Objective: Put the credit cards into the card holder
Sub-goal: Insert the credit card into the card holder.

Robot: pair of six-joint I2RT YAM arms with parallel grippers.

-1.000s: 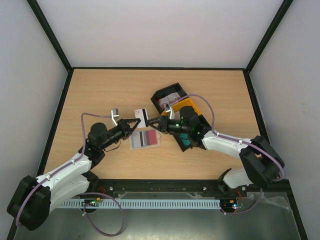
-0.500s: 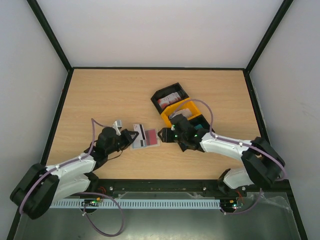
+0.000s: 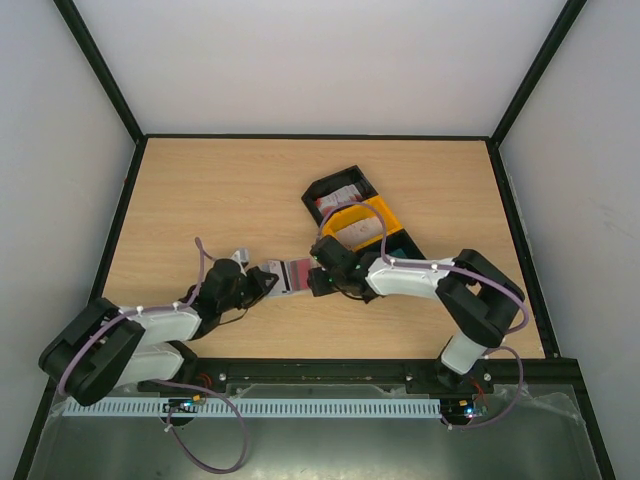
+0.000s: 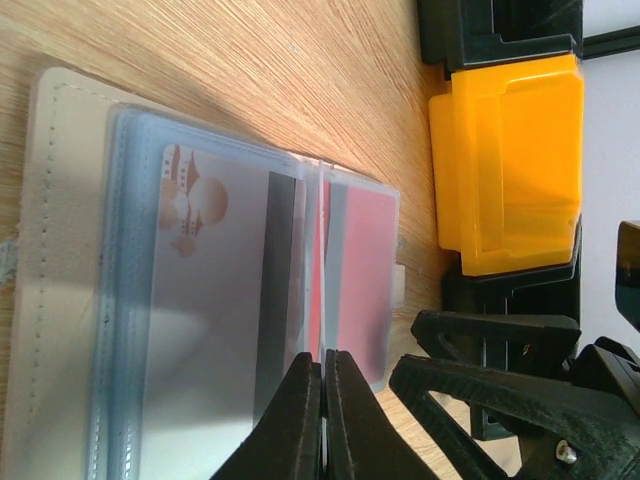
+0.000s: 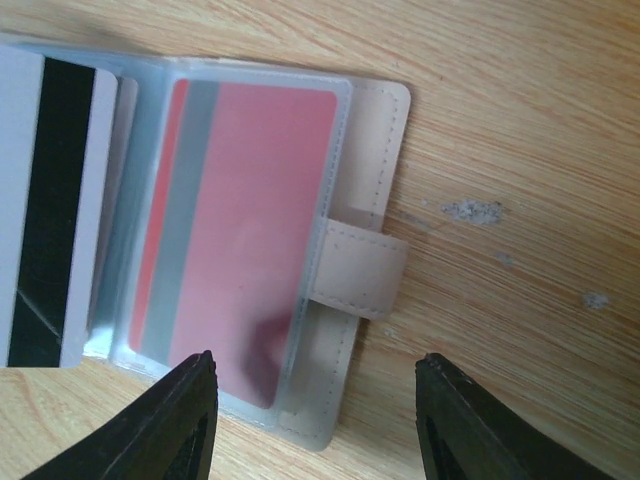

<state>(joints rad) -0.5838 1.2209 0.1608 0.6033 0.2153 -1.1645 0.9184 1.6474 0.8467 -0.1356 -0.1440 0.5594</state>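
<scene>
The beige card holder (image 3: 296,274) lies open on the table, its clear sleeves up. A red card (image 5: 240,230) sits in the right sleeve, and a whitish card with a sun design (image 4: 200,300) in the left one. My left gripper (image 3: 270,281) is shut (image 4: 323,375) on a thin whitish card with a dark stripe (image 5: 45,200), held edge-on at the holder's middle fold. My right gripper (image 3: 317,279) is open (image 5: 320,425), low over the holder's right edge and its strap tab (image 5: 365,268), touching nothing.
The black-and-yellow three-compartment tray (image 3: 372,213) stands just behind the right gripper, with more cards (image 3: 338,197) in its far compartment. Its yellow part (image 4: 505,170) shows close to the holder. Black frame rails edge the table.
My left gripper has brought the striped card down from above onto the open holder. My right gripper has moved down to the holder's right edge.
</scene>
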